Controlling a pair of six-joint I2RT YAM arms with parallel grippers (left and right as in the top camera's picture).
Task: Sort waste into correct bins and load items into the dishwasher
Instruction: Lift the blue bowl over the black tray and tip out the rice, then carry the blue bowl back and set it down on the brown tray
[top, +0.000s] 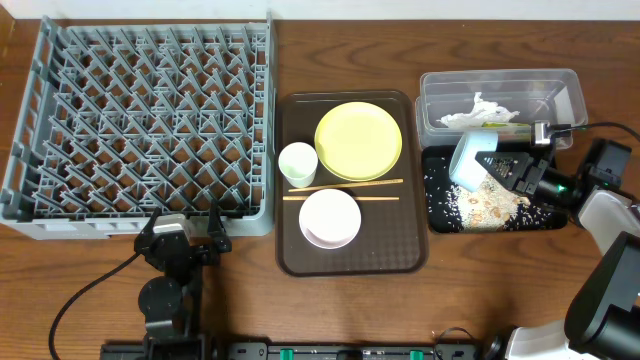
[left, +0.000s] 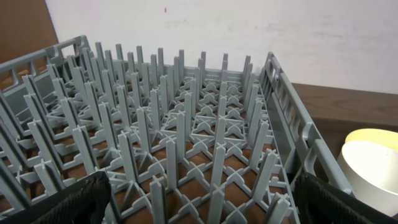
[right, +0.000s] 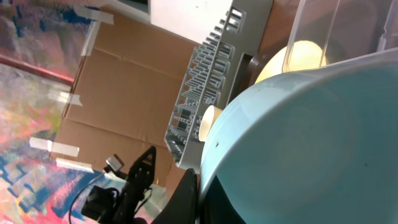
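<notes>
My right gripper (top: 512, 170) is shut on the rim of the light-blue bowl (top: 471, 160), which is tipped on its side over the black tray (top: 440, 215); whitish rice (top: 485, 205) lies scattered in that tray. In the right wrist view the bowl (right: 311, 137) fills the lower right of the frame, with two dark fingers pinching its rim. White tissue (top: 480, 108) lies in the clear tub (top: 570, 90). The yellow-green plate (top: 358, 140), white cup (top: 298, 163), chopsticks (top: 345, 190) and white bowl (top: 330, 218) sit on the brown serving tray (top: 410, 255). My left gripper (top: 185, 240) stands open at the front edge of the grey dish rack (top: 150, 120), nothing between its fingers (left: 81, 202).
The left wrist view looks across the rack's upright pegs (left: 186, 124), with the white cup (left: 373, 174) and plate (left: 373, 135) at its right edge. A black cable (top: 90, 290) runs along the table front by the left arm.
</notes>
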